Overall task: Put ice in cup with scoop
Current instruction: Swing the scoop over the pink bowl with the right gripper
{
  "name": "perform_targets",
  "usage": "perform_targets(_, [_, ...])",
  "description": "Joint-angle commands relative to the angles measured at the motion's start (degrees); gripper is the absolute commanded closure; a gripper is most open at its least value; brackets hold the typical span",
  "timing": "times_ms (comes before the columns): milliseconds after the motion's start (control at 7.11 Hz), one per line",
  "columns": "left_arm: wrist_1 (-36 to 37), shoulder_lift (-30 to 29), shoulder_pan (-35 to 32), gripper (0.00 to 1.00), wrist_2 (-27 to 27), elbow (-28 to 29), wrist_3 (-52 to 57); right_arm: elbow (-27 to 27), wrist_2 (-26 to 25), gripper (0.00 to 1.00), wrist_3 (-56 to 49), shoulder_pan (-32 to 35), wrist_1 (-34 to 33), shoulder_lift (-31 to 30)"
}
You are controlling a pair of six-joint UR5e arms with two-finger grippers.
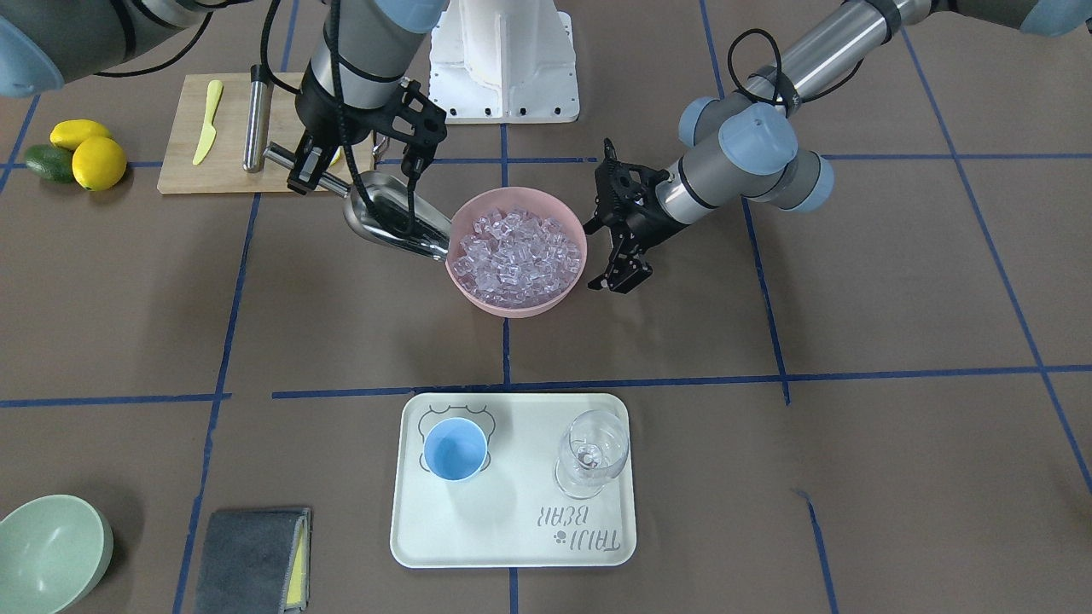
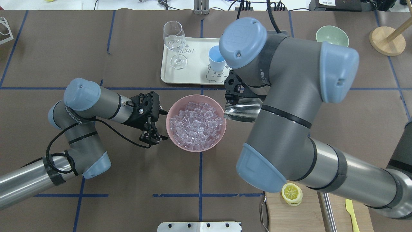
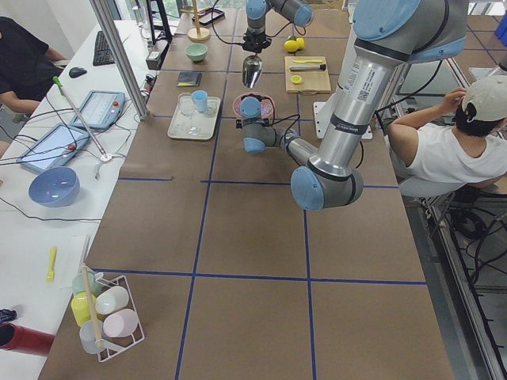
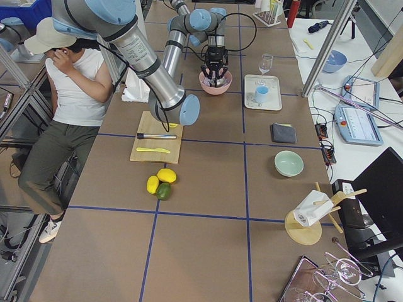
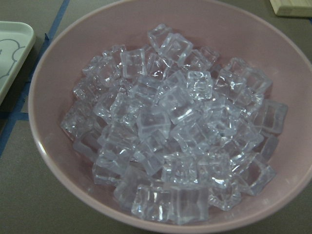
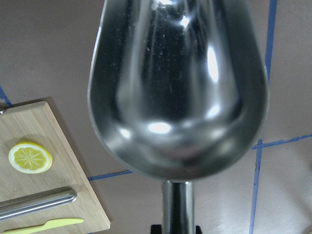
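Observation:
The ice [image 1: 516,251] fills a pink bowl [image 1: 512,309] at mid-table and takes up the left wrist view as ice [image 5: 175,131]. My right gripper [image 1: 309,167] is shut on the rod handle of the silver scoop [image 1: 397,223]. The scoop's mouth is tilted down at the bowl's rim on my right side. In the right wrist view the scoop [image 6: 178,83] has nothing in its trough. My left gripper [image 2: 161,125] stands open just beside the bowl's other side, holding nothing. The light-blue cup [image 1: 455,450] stands upright and empty on the white tray [image 1: 512,533].
A clear wine glass [image 1: 591,452] shares the tray. A cutting board [image 1: 230,162] with a yellow knife, a steel cylinder and a lemon slice [image 2: 291,193] lies on my right, lemons [image 1: 94,158] beyond it. A green bowl [image 1: 47,550] and grey cloth [image 1: 252,558] sit far right.

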Motion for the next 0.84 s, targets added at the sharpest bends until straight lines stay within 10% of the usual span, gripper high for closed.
perform_targets(0, [-0.23, -0.09, 0.00, 0.00, 0.00, 0.18, -0.09, -4.90, -0.53, 1.00, -1.30, -0.68, -1.21, 3.44])
perform_targets(703, [-0.23, -0.62, 0.09, 0.00, 0.00, 0.09, -0.44, -13.10, -3.06, 1.00, -1.39, -3.75, -4.54, 8.21])
